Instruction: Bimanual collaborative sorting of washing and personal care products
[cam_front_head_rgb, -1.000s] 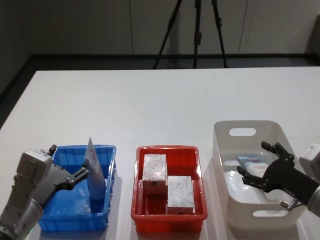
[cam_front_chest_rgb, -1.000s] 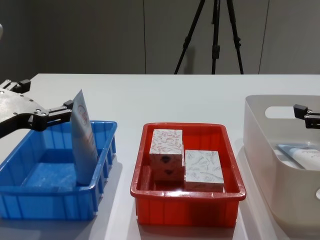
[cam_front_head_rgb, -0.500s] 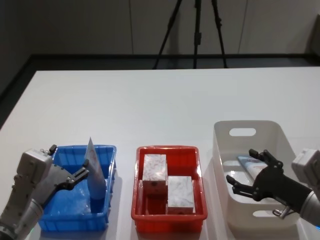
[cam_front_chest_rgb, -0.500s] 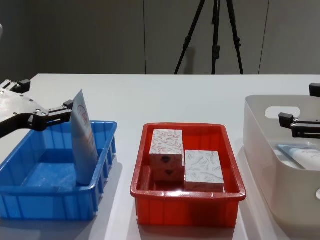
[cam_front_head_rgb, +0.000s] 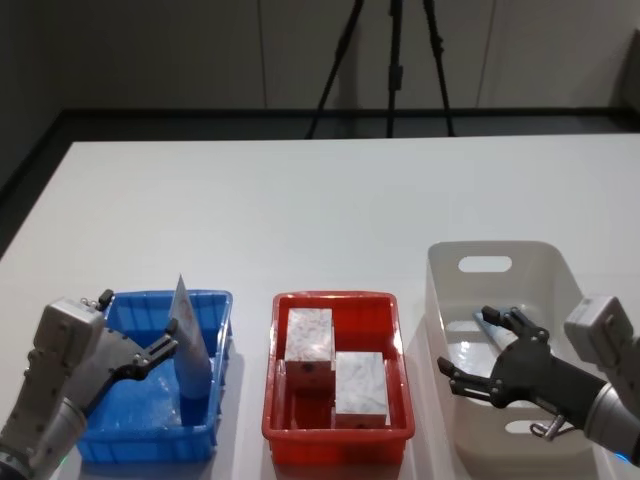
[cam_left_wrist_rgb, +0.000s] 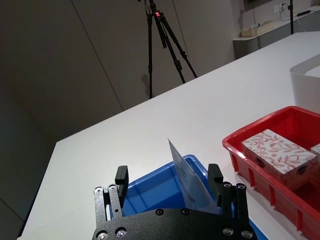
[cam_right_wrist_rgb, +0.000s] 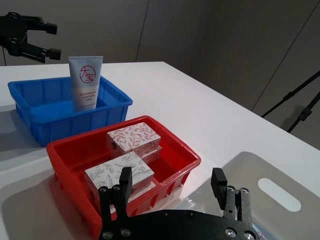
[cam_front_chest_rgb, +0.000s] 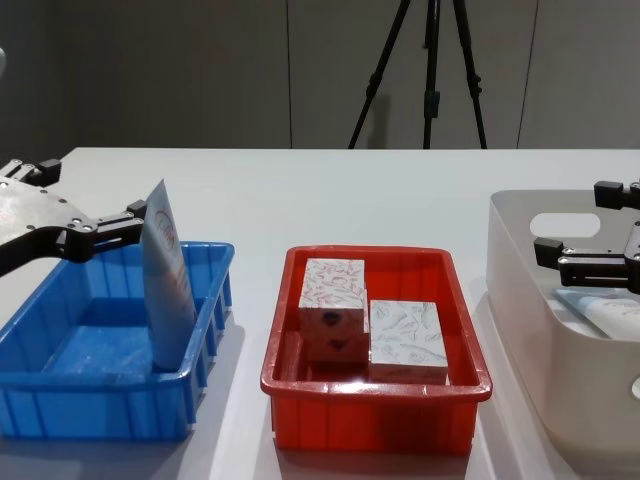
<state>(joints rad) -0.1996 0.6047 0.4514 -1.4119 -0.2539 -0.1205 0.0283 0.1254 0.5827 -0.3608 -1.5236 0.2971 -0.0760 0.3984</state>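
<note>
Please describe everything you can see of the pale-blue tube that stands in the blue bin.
The tall pale-blue plastic squeeze tube carries a red circle logo with red text beneath. It stands narrow end down and flat crimped end up, leaning slightly, inside the blue plastic bin, close to the wall nearest the red plastic bin. Its top rises above the blue bin's rim. The open left gripper sits beside its top; I cannot tell whether a finger touches it.

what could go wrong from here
1. The tube stands upright at the blue bin's wall, right by the open left end effector; a nudge might topple it.
2. The open right end effector hangs over the white bin near its left wall and could clip it if lowered.
</note>
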